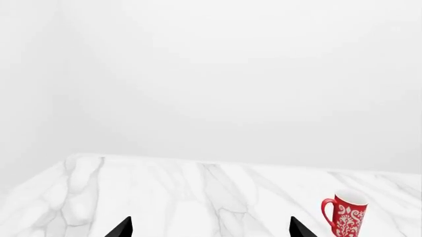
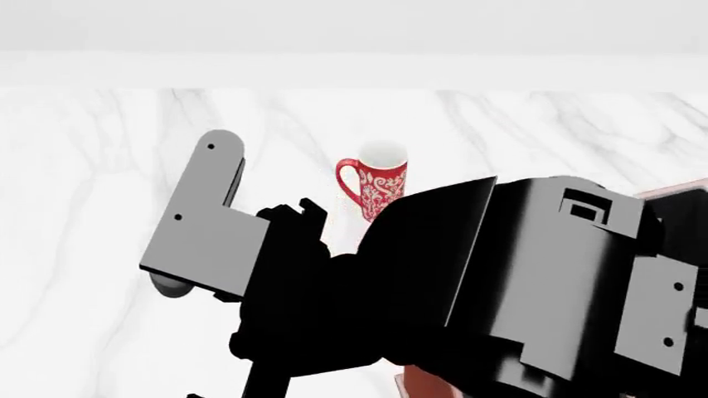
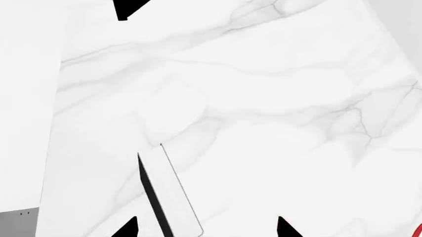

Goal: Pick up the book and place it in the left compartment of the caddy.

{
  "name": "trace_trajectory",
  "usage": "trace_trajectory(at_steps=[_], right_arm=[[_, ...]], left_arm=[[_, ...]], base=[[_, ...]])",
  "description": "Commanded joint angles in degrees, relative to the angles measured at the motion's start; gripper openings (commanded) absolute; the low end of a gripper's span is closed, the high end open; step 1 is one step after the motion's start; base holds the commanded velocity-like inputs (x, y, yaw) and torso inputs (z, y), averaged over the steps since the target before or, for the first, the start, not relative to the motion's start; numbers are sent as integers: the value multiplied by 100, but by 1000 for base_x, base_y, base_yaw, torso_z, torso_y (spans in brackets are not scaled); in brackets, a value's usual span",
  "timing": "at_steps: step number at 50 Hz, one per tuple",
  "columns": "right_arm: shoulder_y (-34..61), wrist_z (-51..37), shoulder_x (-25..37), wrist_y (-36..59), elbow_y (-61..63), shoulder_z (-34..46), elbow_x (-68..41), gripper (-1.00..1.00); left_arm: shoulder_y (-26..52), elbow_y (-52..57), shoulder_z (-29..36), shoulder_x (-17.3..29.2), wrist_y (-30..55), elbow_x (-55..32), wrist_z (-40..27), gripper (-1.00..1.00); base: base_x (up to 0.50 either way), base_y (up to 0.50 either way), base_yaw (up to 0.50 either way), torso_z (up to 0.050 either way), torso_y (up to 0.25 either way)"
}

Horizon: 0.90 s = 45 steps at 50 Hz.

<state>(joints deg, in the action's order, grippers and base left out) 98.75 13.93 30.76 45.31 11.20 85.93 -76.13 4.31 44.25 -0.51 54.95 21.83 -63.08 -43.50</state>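
The book [image 3: 173,195] shows in the right wrist view as a white page edge with a thin black cover strip, over the marble. It lies between the fingertips of my right gripper [image 3: 204,228], nearer one finger. The jaws stand much wider than the book and do not touch it. My left gripper [image 1: 209,228] is open and empty over bare marble. Only reddish-brown slivers of the caddy [image 2: 677,189] show in the head view, behind my right arm [image 2: 553,282]. Its left compartment is hidden.
A red-and-white patterned mug [image 2: 376,186] stands upright on the white marble table [image 2: 99,166]; it also shows in the left wrist view [image 1: 345,215]. My grey and black right arm [image 2: 205,220] fills the middle of the head view. A pale wall rises behind the table.
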Motion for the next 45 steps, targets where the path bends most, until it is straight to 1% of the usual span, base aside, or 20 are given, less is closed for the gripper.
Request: trace_trajectory(at_steps=[1,45], right_arm=[[-148,52,-43,-53,-38,69,80,100],[-709,132,-228,-367,-291,274,492,100]], left_arm=[[-11,6,-3,0,-3,11,7,100],[-23,40,-30,14,-3,-6,8,100]], base=[[0,0,0,0,0],[0,0,0,0,0]])
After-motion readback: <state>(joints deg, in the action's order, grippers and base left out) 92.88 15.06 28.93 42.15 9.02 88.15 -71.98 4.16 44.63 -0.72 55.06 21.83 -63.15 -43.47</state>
